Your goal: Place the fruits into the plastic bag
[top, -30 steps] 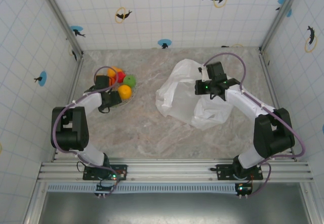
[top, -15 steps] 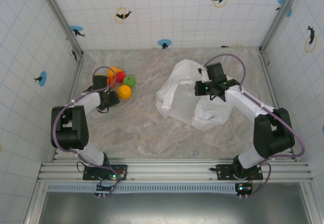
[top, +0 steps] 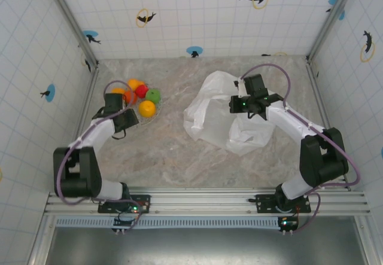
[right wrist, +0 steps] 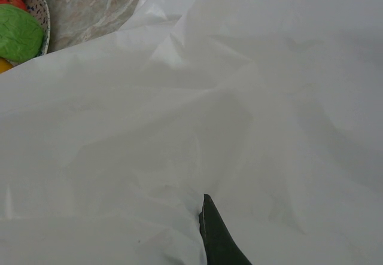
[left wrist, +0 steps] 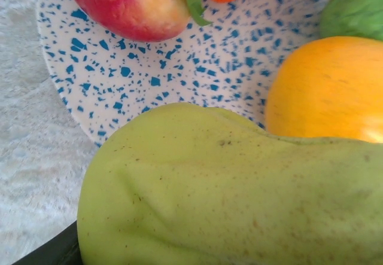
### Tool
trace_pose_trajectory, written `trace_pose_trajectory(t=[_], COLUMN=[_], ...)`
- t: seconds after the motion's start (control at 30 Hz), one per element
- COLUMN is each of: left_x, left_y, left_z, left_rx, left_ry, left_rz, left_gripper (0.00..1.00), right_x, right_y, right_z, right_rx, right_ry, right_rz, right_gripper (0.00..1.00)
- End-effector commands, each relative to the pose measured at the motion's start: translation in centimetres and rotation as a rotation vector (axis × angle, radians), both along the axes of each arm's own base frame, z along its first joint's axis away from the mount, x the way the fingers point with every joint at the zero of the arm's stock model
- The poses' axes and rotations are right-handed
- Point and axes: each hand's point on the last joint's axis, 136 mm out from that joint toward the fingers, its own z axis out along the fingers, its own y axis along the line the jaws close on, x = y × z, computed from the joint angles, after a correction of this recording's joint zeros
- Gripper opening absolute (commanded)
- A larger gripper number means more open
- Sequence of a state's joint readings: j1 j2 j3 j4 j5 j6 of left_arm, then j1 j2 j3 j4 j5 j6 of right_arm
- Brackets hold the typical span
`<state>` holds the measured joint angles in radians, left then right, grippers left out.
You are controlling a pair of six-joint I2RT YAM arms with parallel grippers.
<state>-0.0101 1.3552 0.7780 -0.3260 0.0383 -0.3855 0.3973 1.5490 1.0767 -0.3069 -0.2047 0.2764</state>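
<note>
On my left, the left gripper (top: pixel 127 118) sits at the 7 o'clock edge of the plate (top: pixel 159 104), which lies toward 10 o'clock on the table (top: pixel 173 151). In the left wrist view the pear (left wrist: pixel 227 193) bulks right up against the lens, over the plate's rim. One dark finger (left wrist: pixel 51 254) presses its lower-left side, so I read this gripper as clamped on the pear.

Beyond the pear, a red apple (left wrist: pixel 131 5) lies at 11 o'clock and an orange fruit (left wrist: pixel 326 88) at 2 o'clock, touching the pear's outline. A green apple (left wrist: pixel 356 8) sits in the far corner past the orange one.

From above I count six fruits on the plate.

To the right, the plastic bag (top: pixel 221 118) lies crumpled at about 1 o'clock from the table's middle, well apart from the plate. The right gripper (top: pixel 244 105) is over its upper part, jaws closed. In the right wrist view its dark fingertip (right wrist: pixel 215 238) pokes up among folds of white film. I cannot tell whether a fold is pinched.
</note>
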Motion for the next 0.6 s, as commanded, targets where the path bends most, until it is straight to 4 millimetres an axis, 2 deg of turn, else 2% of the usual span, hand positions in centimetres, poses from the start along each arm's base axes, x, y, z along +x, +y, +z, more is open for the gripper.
trace_pose_trajectory(t=[0.0, 0.13, 0.3, 0.43, 0.57], left_x=[-1.4, -3.3, -6.2, -8.8, -11.3], left_y=[-2.3, -8.1, -16.9, -23.2, -28.8], left_z=[3.0, 7.6, 13.0, 14.6, 13.5], left_rx=[-0.132, -0.251, -0.423, -0.502, -0.466], left_ry=[-0.112, -0.266, -0.419, -0.443, -0.397], left_rz=[-0.039, -0.203, -0.477, -0.682, -0.878], left_gripper=[0.5, 0.48, 0.45, 0.44, 0.44], right_x=[-0.2, -0.1, -0.1, 0.0, 0.2], right_y=[0.2, 0.0, 0.7, 1.2, 1.9], right_z=[-0.4, -0.8, -0.8, -0.4, 0.1], right_rx=[0.022, 0.026, 0.095, 0.164, 0.215], right_ry=[0.012, 0.028, 0.047, 0.045, 0.046], right_rz=[-0.005, -0.032, -0.066, -0.095, -0.102], right_gripper=[0.0, 0.0, 0.0, 0.0, 0.0])
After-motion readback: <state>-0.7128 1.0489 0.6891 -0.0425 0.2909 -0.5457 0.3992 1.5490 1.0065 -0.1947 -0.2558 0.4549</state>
